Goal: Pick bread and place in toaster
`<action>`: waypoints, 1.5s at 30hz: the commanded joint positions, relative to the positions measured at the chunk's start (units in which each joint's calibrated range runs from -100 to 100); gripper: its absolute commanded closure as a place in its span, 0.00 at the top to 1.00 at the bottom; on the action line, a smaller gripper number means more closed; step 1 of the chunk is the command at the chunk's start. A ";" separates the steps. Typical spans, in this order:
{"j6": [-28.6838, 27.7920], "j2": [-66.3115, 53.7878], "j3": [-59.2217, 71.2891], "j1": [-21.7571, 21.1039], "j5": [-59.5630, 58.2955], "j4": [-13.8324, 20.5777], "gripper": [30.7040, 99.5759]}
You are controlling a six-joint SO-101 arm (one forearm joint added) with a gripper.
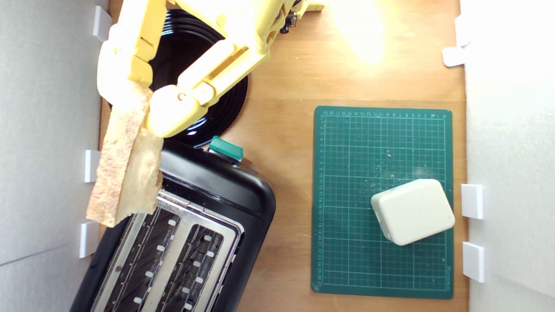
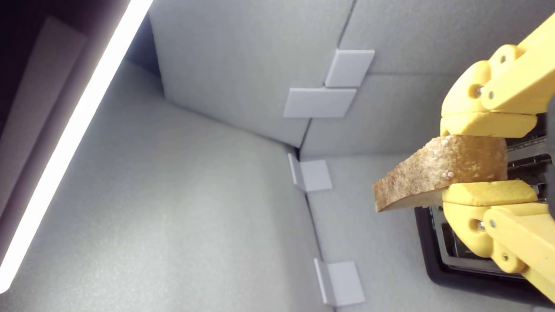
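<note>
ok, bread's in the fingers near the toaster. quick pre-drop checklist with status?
1. Grip: gripper clamps the bread on both faces: ok.
2. Slice on edge, hanging down: ok.
3. Over a slot: not ok. It hangs at the toaster corner on the exterior view's left, off both slots.
4. Slots empty: ok.
5. Height above top plate: cannot tell.
6. Green lever knob clear of arm: ok.

Items counted: one piece of bread (image 1: pixel 123 169); one toaster (image 1: pixel 204 216) with two slots and one green lever knob (image 1: pixel 225 148); one round black plate (image 1: pixel 195 73); one green cutting mat (image 1: pixel 381 201); one white rounded block (image 1: pixel 412 211); one yellow gripper (image 1: pixel 138 104).
</note>
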 commanded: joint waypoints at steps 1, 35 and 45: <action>0.32 -0.06 -2.65 0.98 0.14 0.63 0.26; 0.53 9.34 -2.56 1.14 1.07 4.07 0.26; 1.63 9.68 -2.47 1.14 3.63 3.80 0.26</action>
